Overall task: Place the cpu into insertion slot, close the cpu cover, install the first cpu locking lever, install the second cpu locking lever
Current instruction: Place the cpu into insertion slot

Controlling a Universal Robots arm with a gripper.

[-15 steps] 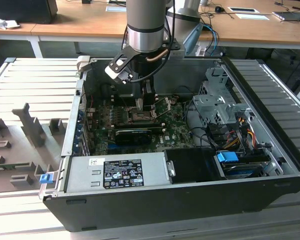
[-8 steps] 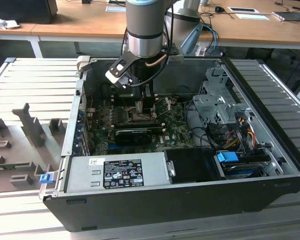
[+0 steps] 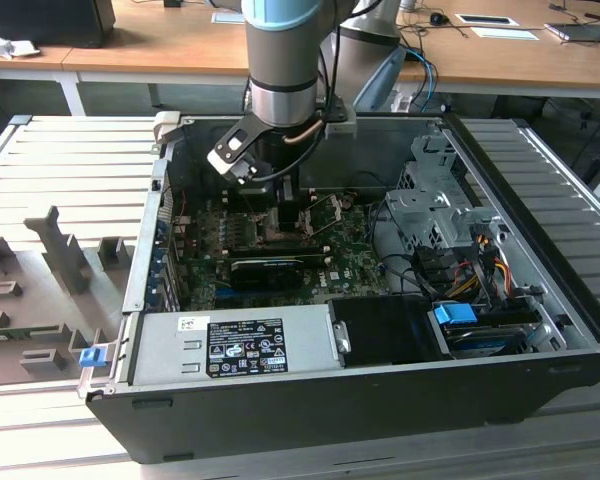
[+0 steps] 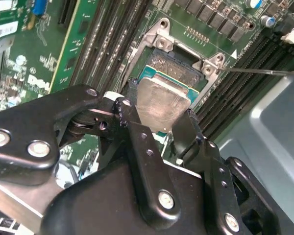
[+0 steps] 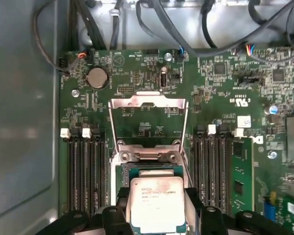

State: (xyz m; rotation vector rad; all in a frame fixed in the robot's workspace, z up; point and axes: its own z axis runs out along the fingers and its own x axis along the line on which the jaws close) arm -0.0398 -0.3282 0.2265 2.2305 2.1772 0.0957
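The hand [image 4: 159, 117] is clenched on the cpu [image 4: 161, 100], held just over the insertion slot [image 5: 148, 171]; the cpu cover [image 5: 148, 103] stands open behind the slot.

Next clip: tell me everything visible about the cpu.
The cpu is a small flat square chip: pale silver metal lid with print on top, green edge beneath. It lies level, clamped on two opposite sides by the fingers of the pincer, directly over the insertion slot. Whether it is fully seated cannot be told.
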